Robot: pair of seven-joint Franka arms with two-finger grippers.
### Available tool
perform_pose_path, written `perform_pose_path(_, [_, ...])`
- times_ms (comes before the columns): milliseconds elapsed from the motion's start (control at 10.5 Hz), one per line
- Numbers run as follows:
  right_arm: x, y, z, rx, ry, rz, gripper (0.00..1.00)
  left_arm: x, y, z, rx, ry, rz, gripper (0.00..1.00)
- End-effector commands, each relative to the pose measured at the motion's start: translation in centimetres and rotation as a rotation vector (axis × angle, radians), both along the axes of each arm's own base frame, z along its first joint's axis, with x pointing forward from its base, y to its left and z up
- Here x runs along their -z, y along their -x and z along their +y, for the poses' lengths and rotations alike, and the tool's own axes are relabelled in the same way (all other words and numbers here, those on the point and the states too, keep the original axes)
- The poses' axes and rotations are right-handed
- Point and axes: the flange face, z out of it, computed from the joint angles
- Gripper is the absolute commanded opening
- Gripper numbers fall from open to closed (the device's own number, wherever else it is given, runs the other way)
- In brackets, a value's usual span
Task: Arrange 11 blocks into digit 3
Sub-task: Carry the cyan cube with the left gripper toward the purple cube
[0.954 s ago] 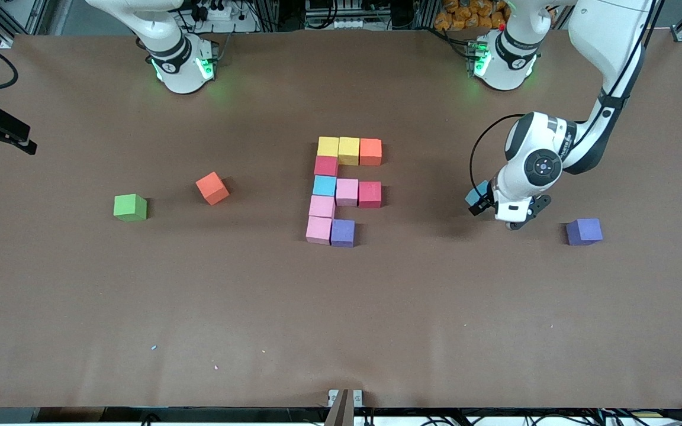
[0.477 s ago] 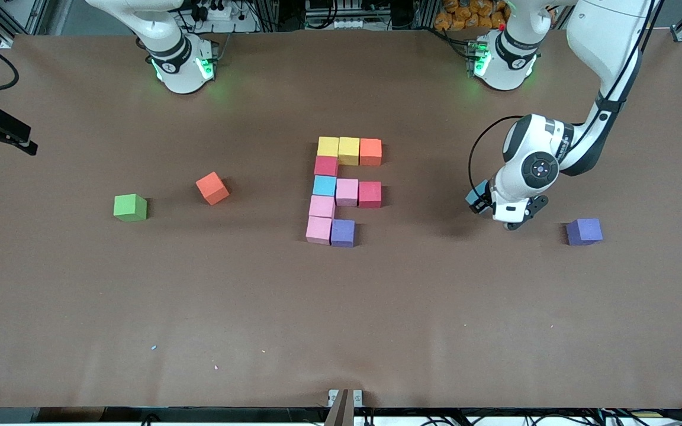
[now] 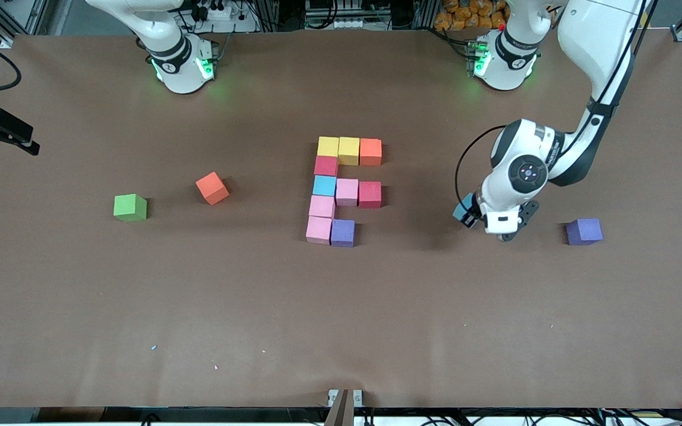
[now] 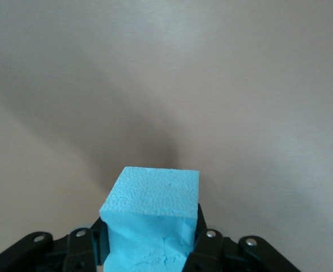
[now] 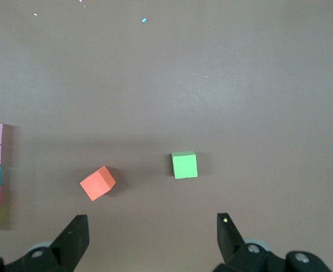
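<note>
My left gripper (image 3: 466, 213) is shut on a light blue block (image 3: 461, 208), held a little above the table between the figure and a loose purple cube (image 3: 584, 231). In the left wrist view the block (image 4: 155, 198) fills the space between the left gripper's (image 4: 152, 241) fingers. The part-built digit 3 (image 3: 344, 189) lies mid-table: yellow, yellow and orange on its farthest row, then red, then light blue, pink and red, then pink, then pink and purple (image 3: 343, 232). My right gripper (image 5: 152, 224) hangs open and empty high over the table.
An orange-red cube (image 3: 212, 188) (image 5: 97, 182) lies tilted toward the right arm's end of the table. A green cube (image 3: 130, 207) (image 5: 184, 165) sits beside it, closer to that end. A black device (image 3: 3, 131) juts in at that edge.
The left gripper has shut on the light blue block and carried it a short way toward the figure. The right gripper has not moved.
</note>
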Motion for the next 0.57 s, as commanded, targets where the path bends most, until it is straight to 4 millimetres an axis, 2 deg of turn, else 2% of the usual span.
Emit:
perform_pose_path(0, [-0.3,0.1,0.1,-0.01,0.005,-0.005,1.0,-1.0,-4.1,-1.1,-0.062,0.019,0.033,0.0])
perform_pose_path(191, [-0.2,0.1,0.1,-0.01,0.005,0.001,1.0,-2.4,-6.5,-1.5,-0.137,0.027,0.008,0.0])
perform_pose_path(286, [-0.3,0.1,0.0,-0.008,0.005,-0.002,1.0,-2.5,-7.4,-2.4,-0.165,0.034,-0.002,0.0])
perform_pose_path(477, [-0.3,0.1,0.0,-0.008,0.005,-0.002,1.0,-3.2,-8.6,-3.0,-0.215,0.044,-0.023,0.0])
